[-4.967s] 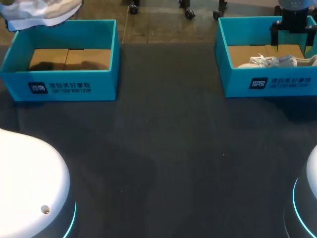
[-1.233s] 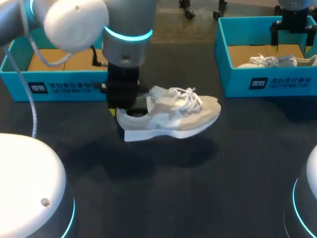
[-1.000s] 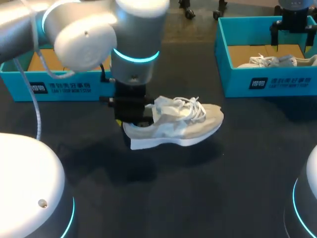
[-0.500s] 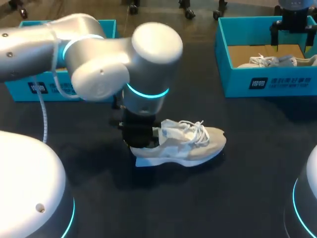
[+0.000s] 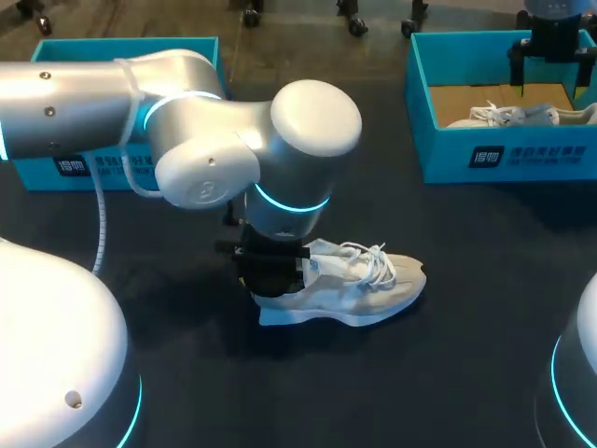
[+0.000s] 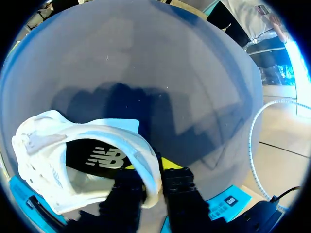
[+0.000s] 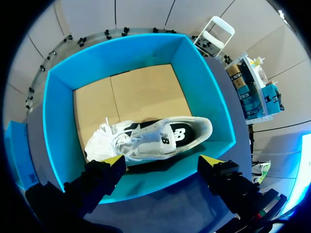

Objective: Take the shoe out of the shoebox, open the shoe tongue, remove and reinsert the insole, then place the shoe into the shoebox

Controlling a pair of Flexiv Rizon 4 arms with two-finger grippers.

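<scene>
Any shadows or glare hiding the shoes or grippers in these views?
Head view: the left arm's shadow darkens the table beside the shoe, which reads bright. Left wrist view: an arm shadow lies on the table ahead of the left gripper; no glare on the shoe. Right wrist view: even light; the second shoe shades the right shoebox floor.

This is a robotics lab, set up as a test bench: a dark table (image 5: 392,373) has a white robot base (image 5: 47,355) at each near corner, and a thick silver left arm (image 5: 233,159) with a glowing light-blue ring (image 5: 289,201) and a loose white cable (image 5: 98,233). What lies on it is staged like a trial: the left shoebox (image 5: 56,166) and the right shoebox (image 5: 504,154), both teal and open, stand at the far side, with one pale shoe (image 5: 364,285) on the tabletop and a second shoe (image 5: 522,114) boxed
</scene>
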